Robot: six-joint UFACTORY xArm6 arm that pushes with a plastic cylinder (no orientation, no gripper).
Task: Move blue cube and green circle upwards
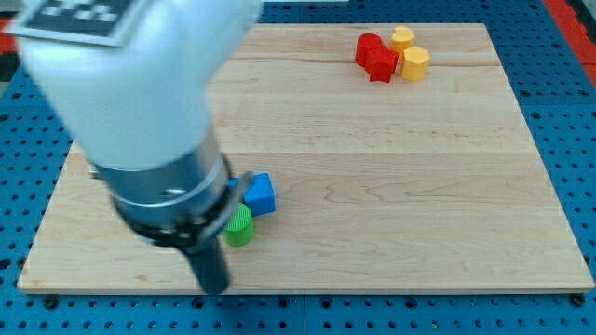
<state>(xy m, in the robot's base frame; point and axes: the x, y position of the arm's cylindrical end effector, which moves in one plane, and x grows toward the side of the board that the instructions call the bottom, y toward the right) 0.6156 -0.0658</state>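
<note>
A blue cube (260, 194) lies on the wooden board (372, 167) at the lower left. A green circle (239, 226) sits just below and to the left of it, touching or nearly touching it. My arm's large white and grey body covers the view's left. The dark rod reaches down to my tip (214, 287), near the board's bottom edge, a little below and to the left of the green circle. Part of the green circle's left side is hidden behind the arm.
At the view's top right stands a cluster of two red blocks (374, 56) and two yellow blocks (411, 56), close together. Blue pegboard surrounds the board on all sides.
</note>
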